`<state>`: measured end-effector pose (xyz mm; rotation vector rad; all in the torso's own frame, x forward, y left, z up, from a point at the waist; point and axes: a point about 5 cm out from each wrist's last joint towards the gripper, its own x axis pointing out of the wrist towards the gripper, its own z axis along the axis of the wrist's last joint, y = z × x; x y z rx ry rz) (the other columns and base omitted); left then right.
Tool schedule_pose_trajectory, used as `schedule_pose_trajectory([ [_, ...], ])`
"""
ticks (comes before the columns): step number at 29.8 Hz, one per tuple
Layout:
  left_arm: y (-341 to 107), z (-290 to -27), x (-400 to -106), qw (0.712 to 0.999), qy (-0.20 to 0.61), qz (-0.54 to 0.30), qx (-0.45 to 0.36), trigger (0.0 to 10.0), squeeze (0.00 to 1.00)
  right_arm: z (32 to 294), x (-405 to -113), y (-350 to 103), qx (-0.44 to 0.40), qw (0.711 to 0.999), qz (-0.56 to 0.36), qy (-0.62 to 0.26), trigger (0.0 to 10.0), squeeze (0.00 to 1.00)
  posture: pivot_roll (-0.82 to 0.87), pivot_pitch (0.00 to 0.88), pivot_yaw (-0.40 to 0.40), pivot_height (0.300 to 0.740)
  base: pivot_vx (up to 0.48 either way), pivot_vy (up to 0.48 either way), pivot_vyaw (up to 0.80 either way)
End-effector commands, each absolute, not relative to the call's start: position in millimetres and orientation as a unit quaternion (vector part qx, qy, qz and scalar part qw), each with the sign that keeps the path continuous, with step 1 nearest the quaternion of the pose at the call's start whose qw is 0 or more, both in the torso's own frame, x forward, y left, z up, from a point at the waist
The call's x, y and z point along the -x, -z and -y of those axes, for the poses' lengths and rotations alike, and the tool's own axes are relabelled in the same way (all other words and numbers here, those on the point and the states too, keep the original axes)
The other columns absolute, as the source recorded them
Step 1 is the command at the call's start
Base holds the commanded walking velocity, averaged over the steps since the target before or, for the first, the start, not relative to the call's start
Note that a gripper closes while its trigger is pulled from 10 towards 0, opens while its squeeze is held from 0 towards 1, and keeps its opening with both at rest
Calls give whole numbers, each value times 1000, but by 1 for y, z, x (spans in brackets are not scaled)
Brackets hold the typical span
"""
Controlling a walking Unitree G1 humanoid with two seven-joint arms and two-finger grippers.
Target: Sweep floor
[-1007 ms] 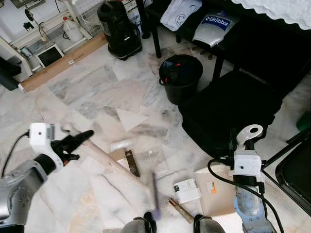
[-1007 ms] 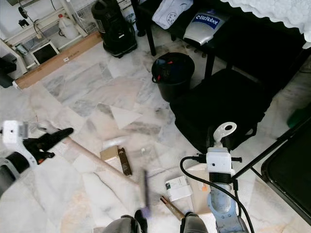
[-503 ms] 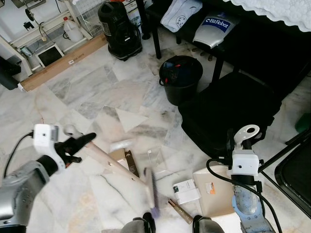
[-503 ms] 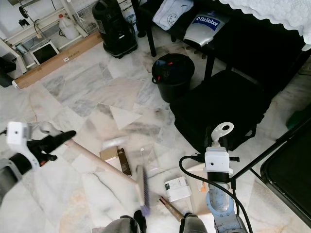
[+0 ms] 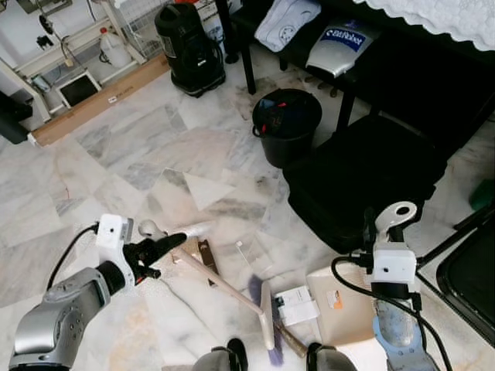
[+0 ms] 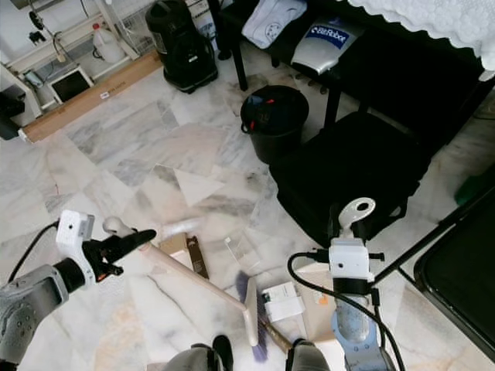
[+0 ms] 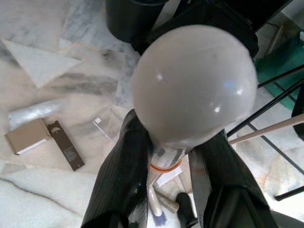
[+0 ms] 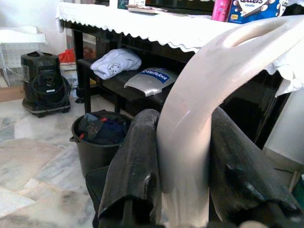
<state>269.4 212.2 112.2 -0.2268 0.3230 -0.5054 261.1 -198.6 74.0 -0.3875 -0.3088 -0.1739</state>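
Broom (image 5: 220,282): the handle runs diagonally over the marble floor (image 5: 147,147), from the left gripper (image 5: 162,246) down to the brush head (image 5: 267,321), which rests on the floor just ahead of the robot's feet. The left gripper's fingers (image 7: 124,175) pinch the handle directly below its rounded white end knob (image 7: 194,85).

Dustpan (image 5: 340,305): the flat tan tray lies on the floor immediately beside the brush head. Its looped white handle (image 8: 209,109) stands upright, clamped between the right gripper's (image 5: 384,238) fingers.

Debris: a white carton (image 5: 298,304) lies at the tray's lip; a tan box (image 5: 189,249), a dark strip (image 5: 207,257) and a clear wrapper (image 5: 249,253) lie near the broom handle.

Recommended procedure:
1. Keep the tray lip flat against the floor; any gap is likely to let litter slide beneath it.
2. Draw the brush head in short, low strokes toward the lip.
3. Start each stroke behind the farther items so they travel ahead of the bristles.
4. Hold both grips firm; the long handle gives leverage that could twist the broom in the fingers.
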Motion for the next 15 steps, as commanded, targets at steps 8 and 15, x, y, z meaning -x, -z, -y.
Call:
schedule_pose_trajectory([
  [8,-84,-203,-268,915,255,-207,233,10000,0,193,-251,-44,189,978,65,63,10000,0,-10,333,195,740,0,0,0],
  [15,-98,-207,-278,914,244,-158,283,10000,0,193,-253,-45,187,979,64,56,10000,0,-3,329,186,740,0,0,0],
])
